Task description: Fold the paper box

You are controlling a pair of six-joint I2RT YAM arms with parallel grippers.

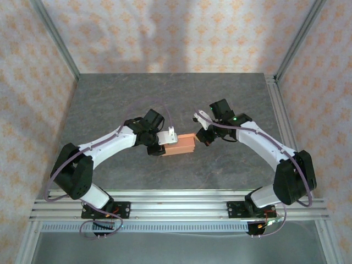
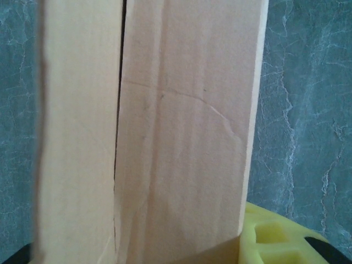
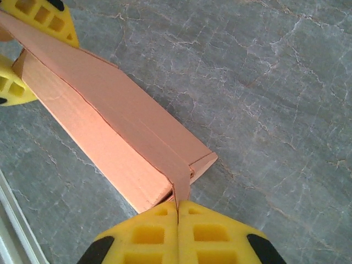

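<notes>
Nearest us, on our side of the paper box (image 1: 180, 145), the rail (image 1: 176, 204) carries both arms, which curve in toward the box from either side. The box lies on the grey worktop (image 1: 165, 99), midway between the arms. It is a long, rectangular shape, not a flat sheet, but a long flap still stands up along it, so we judge the main folding not yet done. At the box's left end the left pincer (image 1: 164, 144) is clamped across its width, with a yellow pad (image 3: 47, 19) on either side of the card. At the box's right end the right pincer (image 3: 179, 212) is pressed tight on a thin strip of card (image 3: 179, 184) that comes off the top edge. A seam (image 2: 118, 137) runs the length of the top panel and gapes slightly, and the end flap (image 3: 201, 165) by the right pincer stands a little ajar with a dark slit behind it. We reckon what remains is folding the long flap down, tucking the end home and letting go. Beyond the box the worktop runs back to the patterned walls (image 1: 181, 33).
</notes>
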